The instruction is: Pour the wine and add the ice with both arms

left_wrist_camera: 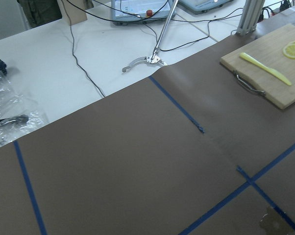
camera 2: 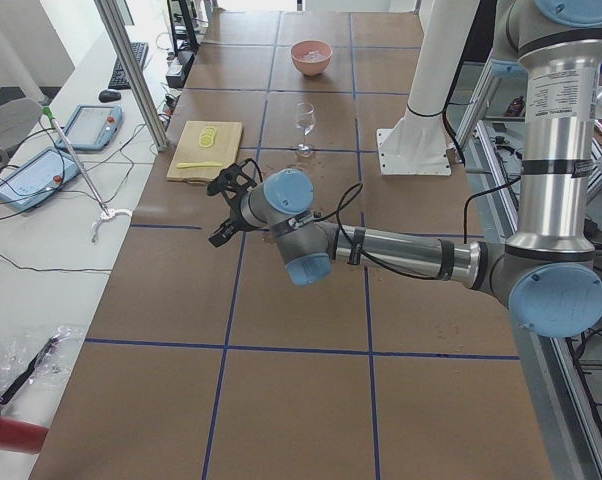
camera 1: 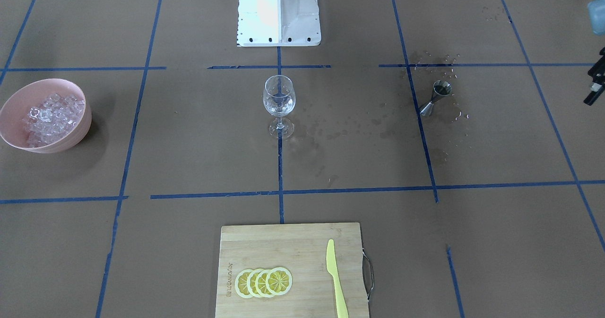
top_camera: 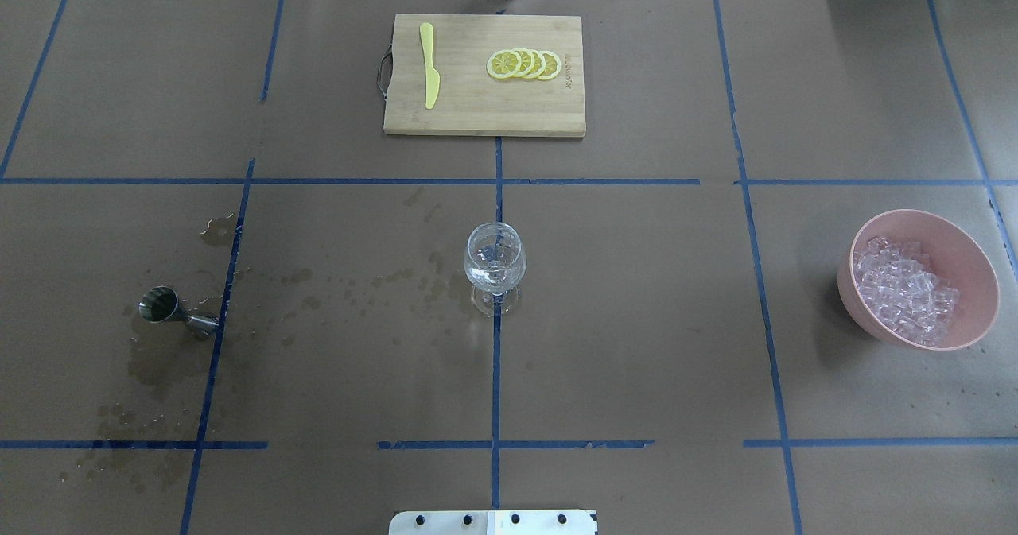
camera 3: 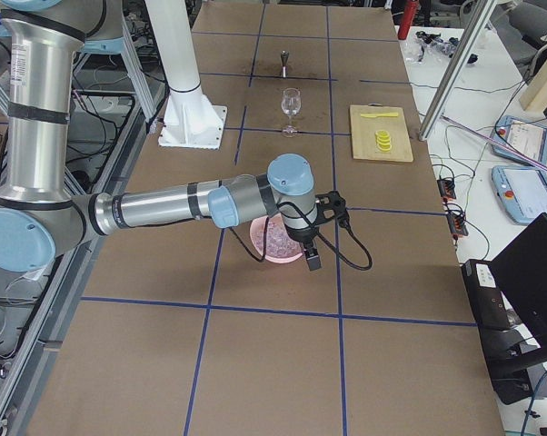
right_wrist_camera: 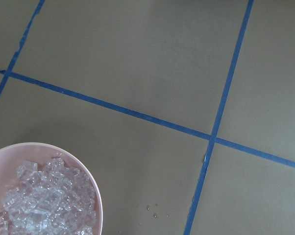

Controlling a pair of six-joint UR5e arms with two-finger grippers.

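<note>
Robot's left gripper (camera 2: 224, 205) is hanging over bare brown paper (top_camera: 636, 320) toward the table's left end, at the tip of the left arm (camera 2: 401, 250), which is stretching out low and level. Its jaws are spread wide, and it is holding nothing. The right gripper (camera 3: 310, 254) is pointing down high over the paper, beyond the pink bowl (top_camera: 982, 269) toward the table's right end, carried by the right arm (camera 3: 155, 209). It is open and empty too. The ice (top_camera: 903, 288) is lying heaped in that bowl, on the robot's right side of the table. The wine (camera 1: 443, 89) is sitting dark in the upper cup of the steel jigger (camera 1: 437, 99), which is standing upright on the robot's left side, with wet stains (top_camera: 159, 360) spreading on the paper around it. The wine glass (top_camera: 494, 269) is standing upright at table centre on a blue tape line (top_camera: 495, 376), between jigger and bowl and well apart from both. On the far side from the robot, the cutting board (top_camera: 477, 114) is carrying four overlapping lemon slices (top_camera: 525, 63) and a yellow knife (top_camera: 429, 66), lying apart from each other.
</note>
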